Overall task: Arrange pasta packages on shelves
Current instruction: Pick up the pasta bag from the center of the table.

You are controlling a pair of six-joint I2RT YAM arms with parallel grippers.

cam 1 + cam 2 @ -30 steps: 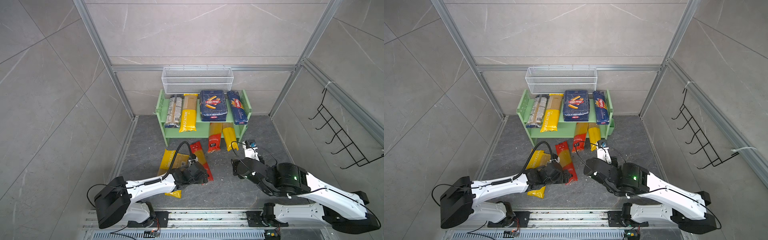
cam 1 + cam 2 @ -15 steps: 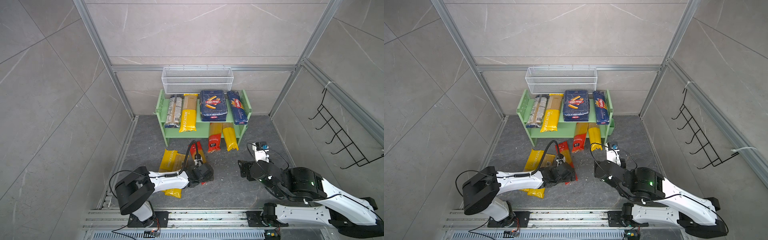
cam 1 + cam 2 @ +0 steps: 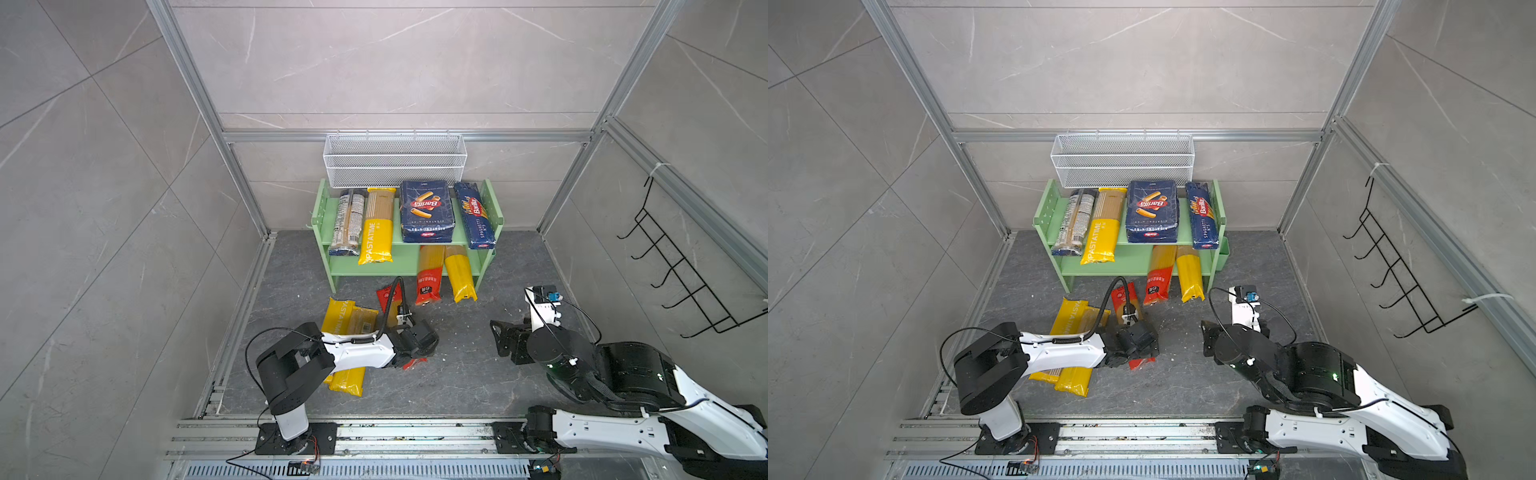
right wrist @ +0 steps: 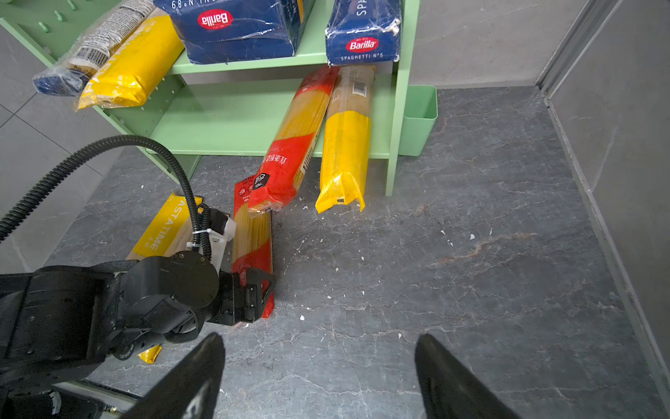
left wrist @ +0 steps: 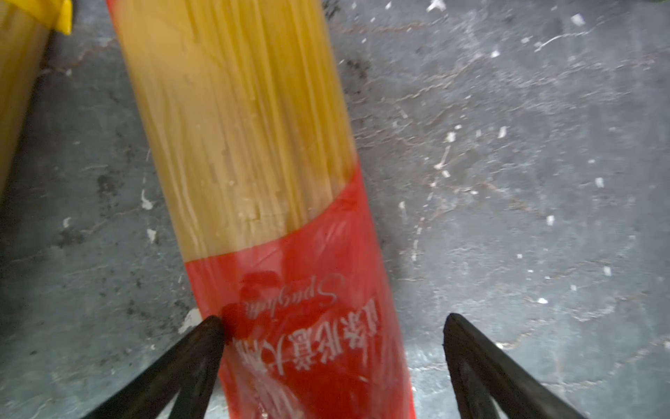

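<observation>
Compared with one second ago, the left arm (image 3: pixel 357 357) has folded up. Its black shoulder part has swung from the left side of the floor (image 3: pixel 457 374) toward the middle, while the left gripper (image 5: pixel 331 319) stayed over the near end of the red spaghetti bag (image 5: pixel 253 145). The right arm (image 3: pixel 623 374) has drawn away from the shelves (image 3: pixel 357 268) toward the floor's right side. No package has changed place.

The left gripper is spread wide across the bag. One finger (image 5: pixel 203 344) touches the bag's edge and the other stands clear, so nothing is clamped. The right gripper (image 4: pixel 319 341) is also apart, with only bare floor between its fingers.

In both top views the left arm covers the middle of the red bag and part of the two yellow packs (image 3: pixel 345 316) beside it, near the floor's front left. The left wrist view is blurred.

The red bag is a long tube of glossy film, clear in the middle so that straight pale strands show. The floor is dark grey, veined like stone, with white crumbs (image 5: pixel 500 132). The shelves are flat light green boards with peg-holed side panels. The top board carries a clear bag (image 3: pixel 347 220), a yellow pack (image 3: pixel 376 237), a wide blue pack (image 3: pixel 426 212) and a narrow blue pack (image 3: pixel 476 218). On the bottom board a red-ended pack (image 3: pixel 429 282) and a yellow-ended pack (image 3: pixel 460 278) stick out over the front edge.
</observation>
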